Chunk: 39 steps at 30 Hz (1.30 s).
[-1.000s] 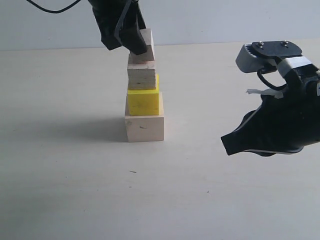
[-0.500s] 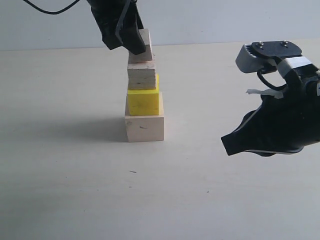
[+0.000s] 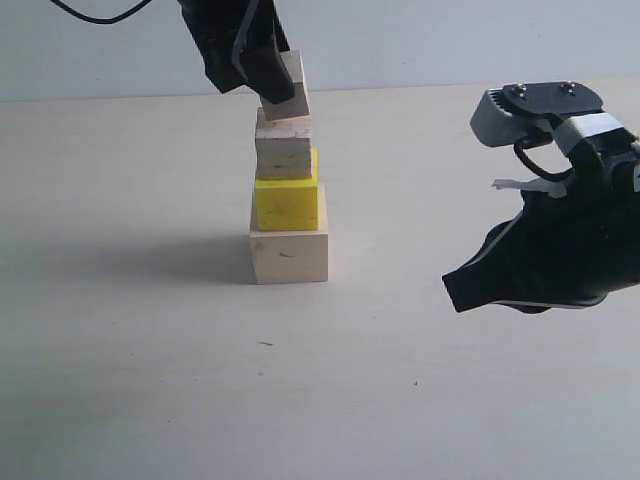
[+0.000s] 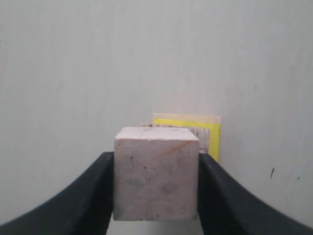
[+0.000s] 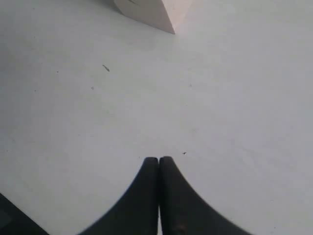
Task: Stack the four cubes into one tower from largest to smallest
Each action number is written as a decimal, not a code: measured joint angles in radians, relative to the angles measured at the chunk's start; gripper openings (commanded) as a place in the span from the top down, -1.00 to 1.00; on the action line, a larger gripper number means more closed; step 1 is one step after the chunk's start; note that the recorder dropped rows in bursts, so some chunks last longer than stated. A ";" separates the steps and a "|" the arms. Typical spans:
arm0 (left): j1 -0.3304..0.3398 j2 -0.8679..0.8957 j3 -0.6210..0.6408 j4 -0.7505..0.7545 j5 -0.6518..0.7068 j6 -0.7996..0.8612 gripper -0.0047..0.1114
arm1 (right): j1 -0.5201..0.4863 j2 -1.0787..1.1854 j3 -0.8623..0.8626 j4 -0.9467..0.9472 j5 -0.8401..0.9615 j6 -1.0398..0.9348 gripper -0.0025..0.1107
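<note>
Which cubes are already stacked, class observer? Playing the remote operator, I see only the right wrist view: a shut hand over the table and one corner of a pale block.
Observer: Three are stacked: the large pale cube at the bottom, the yellow cube on it, and a small wood cube on top.
Operator: Where is the fourth?
Observer: The left hand grips the smallest cube just above the small wood cube. It is tilted, and I cannot tell whether they touch.
Operator: Are the stacked three standing straight?
Observer: In the exterior view all three stand upright, with no clear overhang.
</note>
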 measured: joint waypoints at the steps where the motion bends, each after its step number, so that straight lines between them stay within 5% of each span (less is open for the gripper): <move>1: 0.000 0.000 0.000 0.000 0.000 0.000 0.92 | 0.000 0.000 0.000 0.000 0.000 0.000 0.96; 39: 0.000 -0.039 0.046 -0.023 0.001 0.067 0.92 | 0.000 0.000 0.000 0.000 0.000 -0.004 0.96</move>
